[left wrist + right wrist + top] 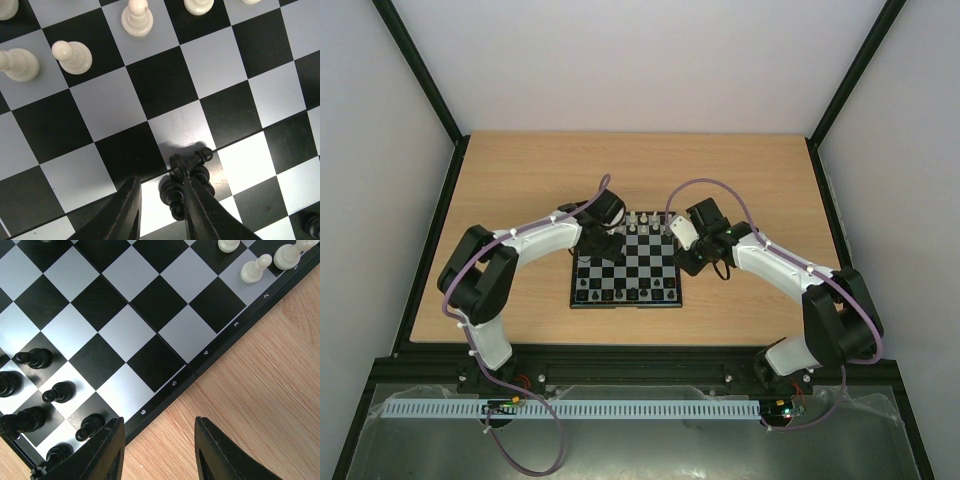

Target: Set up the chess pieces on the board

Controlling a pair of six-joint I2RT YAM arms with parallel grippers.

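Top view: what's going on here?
Chess setup is under way on a small black-and-grey checkered chessboard. Tiny white chessmen line its far edge and tiny black chessmen its near edge. The left claw is low over the board with a tilted black chess piece against one finger; I cannot tell whether it grips the piece. The right claw hangs open and empty over the wooden table beside the board.

In the right wrist view, small pale digits are printed on the dark border of the board (pixel 190 370). They run from the lower middle of the frame toward the upper right and read 6, 5, 4, 3, 2, one beside each row of squares, all turned sideways. In the overhead view the same border is too small to read.
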